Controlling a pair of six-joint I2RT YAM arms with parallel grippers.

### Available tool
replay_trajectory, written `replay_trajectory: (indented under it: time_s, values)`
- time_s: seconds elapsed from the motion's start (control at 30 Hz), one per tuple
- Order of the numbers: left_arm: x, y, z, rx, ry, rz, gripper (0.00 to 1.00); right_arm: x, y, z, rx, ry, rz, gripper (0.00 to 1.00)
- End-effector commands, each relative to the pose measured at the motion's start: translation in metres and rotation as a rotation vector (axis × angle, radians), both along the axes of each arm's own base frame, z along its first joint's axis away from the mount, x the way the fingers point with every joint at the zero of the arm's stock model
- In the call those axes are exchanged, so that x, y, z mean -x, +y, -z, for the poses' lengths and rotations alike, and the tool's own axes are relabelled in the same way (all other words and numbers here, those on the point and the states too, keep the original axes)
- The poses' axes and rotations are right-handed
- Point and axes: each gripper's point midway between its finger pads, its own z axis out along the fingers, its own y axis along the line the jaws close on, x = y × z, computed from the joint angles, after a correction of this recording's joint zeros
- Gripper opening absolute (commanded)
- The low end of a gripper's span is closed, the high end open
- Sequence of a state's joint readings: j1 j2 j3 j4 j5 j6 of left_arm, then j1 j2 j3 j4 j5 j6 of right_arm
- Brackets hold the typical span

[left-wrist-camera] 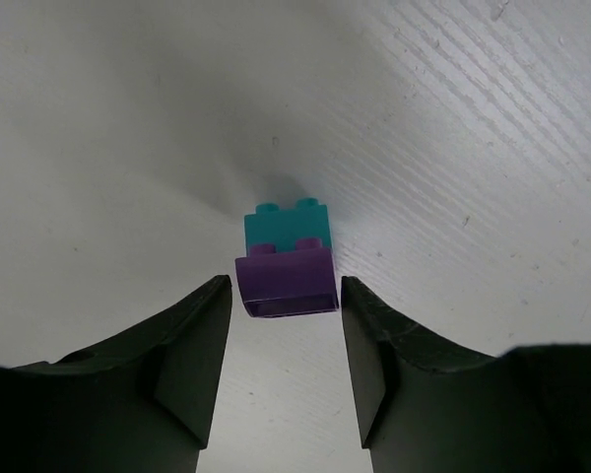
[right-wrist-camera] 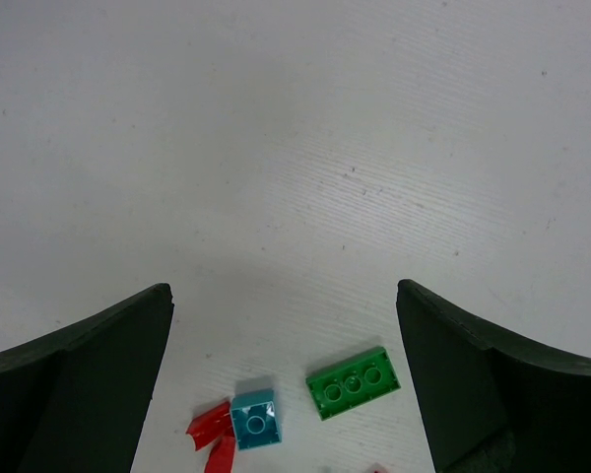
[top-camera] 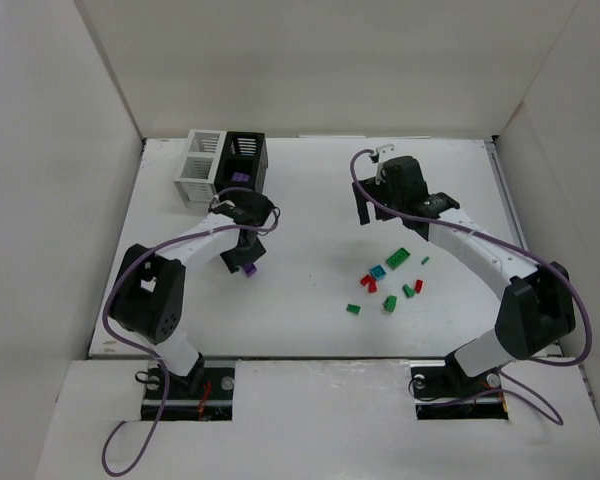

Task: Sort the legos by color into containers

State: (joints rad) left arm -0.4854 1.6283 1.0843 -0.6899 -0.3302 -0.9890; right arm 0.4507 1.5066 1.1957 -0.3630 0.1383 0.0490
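- Dark fingers (left-wrist-camera: 177, 374) of the left claw (left-wrist-camera: 284, 283) fill the bottom of the left wrist view. They stand partly apart with a purple brick (left-wrist-camera: 288, 286) right between their tips. Each tip sits so close to the brick's sides that I cannot tell whether it is pinched or only flanked.
- On the purple brick's far side from that claw, a teal brick (left-wrist-camera: 286, 225) is stuck to it. The pair's long axis therefore runs straight ahead, in line with the fingers.
- Beyond the left claw and near it stand the joined white box (top-camera: 202, 165) and black box (top-camera: 246, 155), well apart from the right claw (right-wrist-camera: 284, 289). The left arm is plainly the nearer one. A purple piece (top-camera: 240, 177) lies in the black box.
- Over on the right, the claw gapes wide and holds nothing, above bare worktop (top-camera: 310, 200). A green brick (right-wrist-camera: 354, 381) and other loose bricks lie on the near side of its tips.
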Motion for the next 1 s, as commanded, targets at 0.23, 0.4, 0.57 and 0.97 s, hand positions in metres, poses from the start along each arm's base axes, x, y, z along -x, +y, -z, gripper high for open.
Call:
replay_trajectory:
  time_s: [0.23,0.4,0.57,0.97]
  values:
    - [-0.002,0.003,-0.004,-0.028,-0.011,0.002,0.14,-0.001,-0.001,0.000,-0.008,0.008,-0.002,1.00]
    - [-0.012,-0.003,-0.019,-0.008,-0.065,0.075,0.00,0.000,0.005,-0.002,-0.013,0.002,-0.046,1.00]
    - [-0.049,-0.049,-0.088,0.141,-0.338,0.354,0.00,-0.002,0.013,-0.029,-0.100,-0.061,-0.152,1.00]
    - [0.014,-0.150,-0.236,0.376,-1.031,1.452,0.00,0.099,0.087,-0.117,-0.455,-0.294,-1.071,1.00]
